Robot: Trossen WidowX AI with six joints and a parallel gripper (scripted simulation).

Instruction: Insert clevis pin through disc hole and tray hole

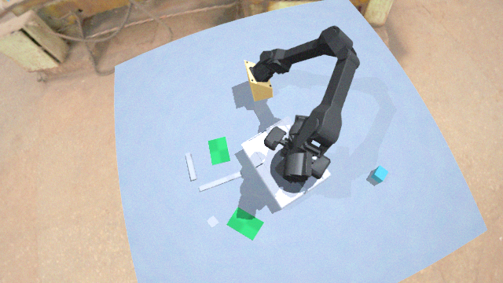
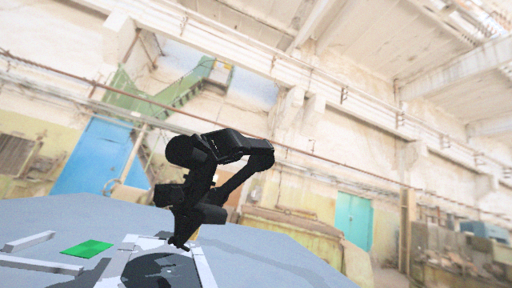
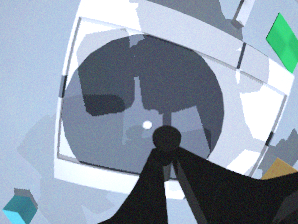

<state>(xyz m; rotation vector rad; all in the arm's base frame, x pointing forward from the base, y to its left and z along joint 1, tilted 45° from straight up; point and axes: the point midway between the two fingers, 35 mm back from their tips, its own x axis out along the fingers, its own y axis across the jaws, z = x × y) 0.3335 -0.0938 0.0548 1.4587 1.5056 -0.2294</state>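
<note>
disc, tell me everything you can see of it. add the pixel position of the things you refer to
The wide, thin, dark grey disc [image 1: 275, 165] [image 2: 140, 268] [image 3: 170, 85] looks metallic, patched with shadow and paler reflections. It lies flat inside the white rimmed tray [image 1: 262, 177] [image 2: 109, 268] [image 3: 67, 171], nearer one end. A small bright hole [image 2: 169, 271] [image 3: 147, 124] marks its middle. Whether anything besides the tray touches it, I cannot tell.

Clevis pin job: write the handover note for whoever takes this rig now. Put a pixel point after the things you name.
Gripper [image 2: 178, 243] [image 3: 164, 152]: shut on the clevis pin [image 3: 167, 138], whose dark round end shows at the fingertips, over the disc.
Disc [image 1: 278, 174] [image 2: 138, 270] [image 3: 190, 70]: lying inside the rimmed tray [image 1: 281, 203] [image 2: 206, 267] [image 3: 70, 172]; its hole shows beside the pin in the wrist view.
Done: pin gripped.
Left: line the pin up, put it through both holes, let go, back off clear of everything.
</note>
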